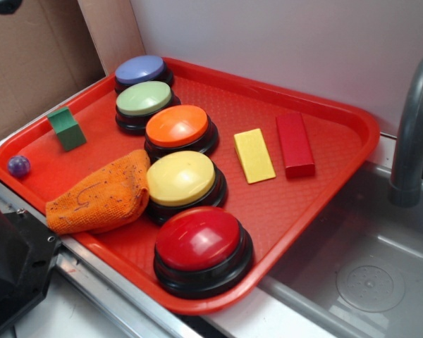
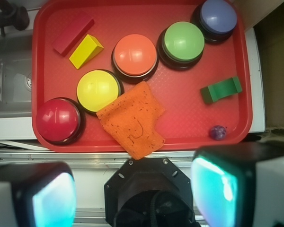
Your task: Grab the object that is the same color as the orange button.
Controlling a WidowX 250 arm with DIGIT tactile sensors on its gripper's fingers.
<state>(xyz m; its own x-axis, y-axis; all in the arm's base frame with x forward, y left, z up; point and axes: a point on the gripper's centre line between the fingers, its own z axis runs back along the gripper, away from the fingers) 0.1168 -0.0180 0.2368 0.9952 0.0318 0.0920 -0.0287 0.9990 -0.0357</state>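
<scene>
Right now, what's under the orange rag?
The orange rag lies on the red tray, overhanging its near rim and touching the yellow button. Only tray shows around it; anything beneath the cloth is covered, so I cannot tell.

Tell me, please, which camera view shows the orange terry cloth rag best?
The wrist view: it looks straight down on the orange terry cloth rag, showing its whole outline, lying against the yellow-domed button. The exterior view sees the rag obliquely, bunched against that button and overhanging the red plastic tray's edge.
</scene>
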